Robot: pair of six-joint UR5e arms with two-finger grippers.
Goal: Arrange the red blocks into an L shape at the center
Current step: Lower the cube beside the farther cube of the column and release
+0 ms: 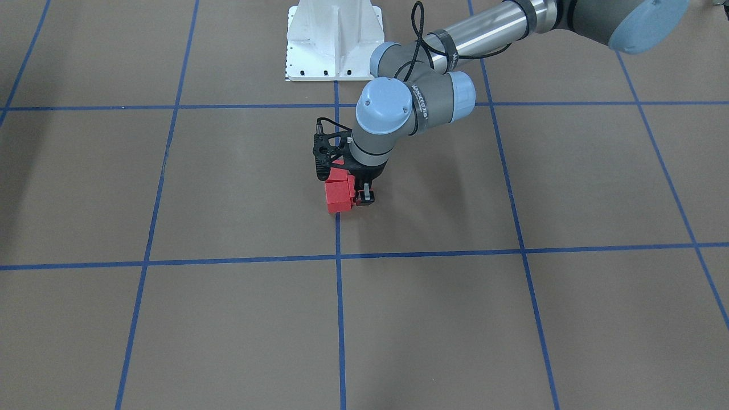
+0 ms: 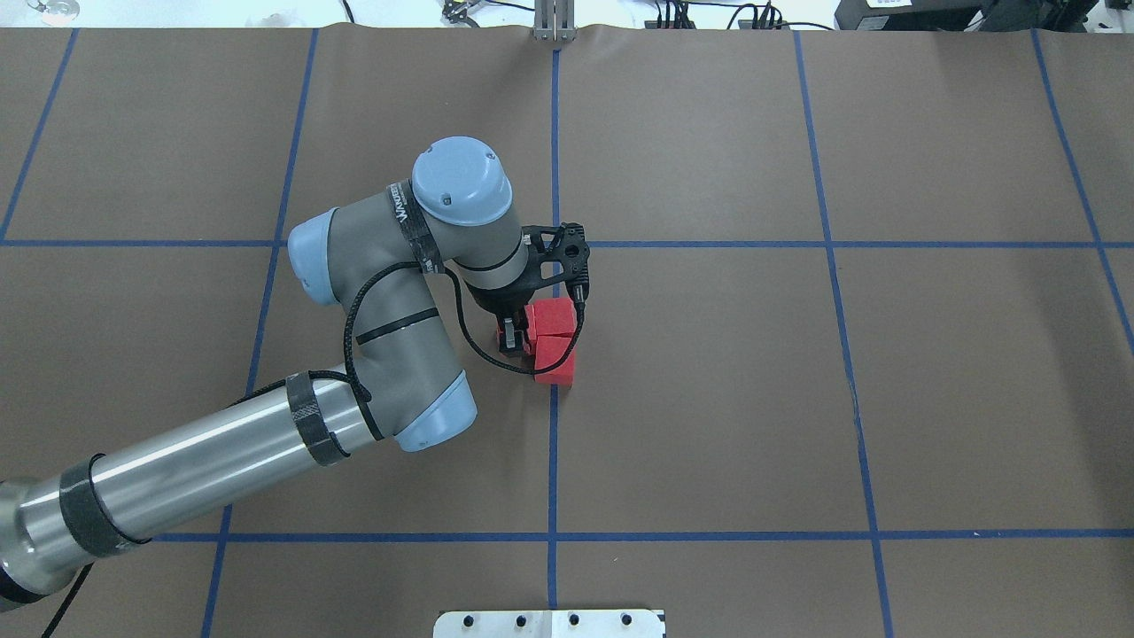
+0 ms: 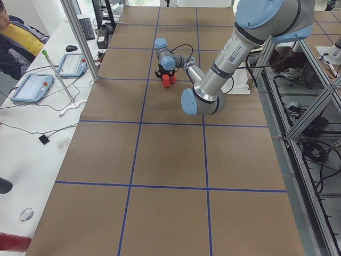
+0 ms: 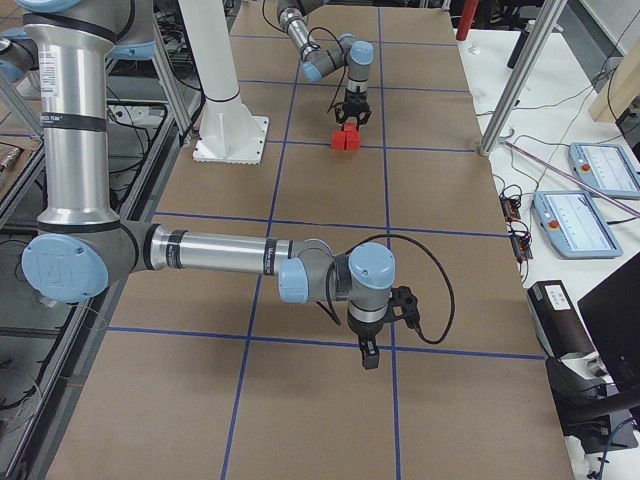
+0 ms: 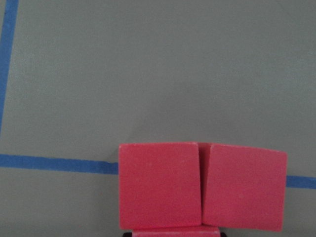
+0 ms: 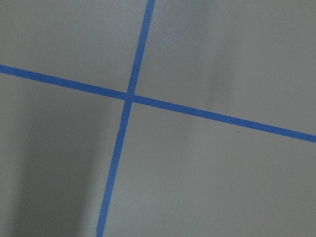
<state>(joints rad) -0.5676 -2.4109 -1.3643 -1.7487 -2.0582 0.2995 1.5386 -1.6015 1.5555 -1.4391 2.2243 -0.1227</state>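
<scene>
Two red blocks (image 2: pixel 555 319) (image 2: pixel 557 361) lie touching side by side near the table's center, on a blue grid line. In the left wrist view they are the left block (image 5: pixel 160 185) and the right block (image 5: pixel 244 187). A sliver of the third red block (image 5: pixel 170 231) shows just below the left one, between my fingers. My left gripper (image 2: pixel 512 338) points straight down beside the pair and is shut on that third block, low at the table. It also shows in the front view (image 1: pixel 364 198). My right gripper (image 4: pixel 368 356) hovers far away; I cannot tell whether it is open or shut.
The brown table (image 2: pixel 797 399) bears a grid of blue tape lines. The white robot base (image 1: pixel 335 42) stands at the table's edge. The right wrist view shows only a tape crossing (image 6: pixel 129 97). An operator (image 3: pixel 16 37) sits beside the table.
</scene>
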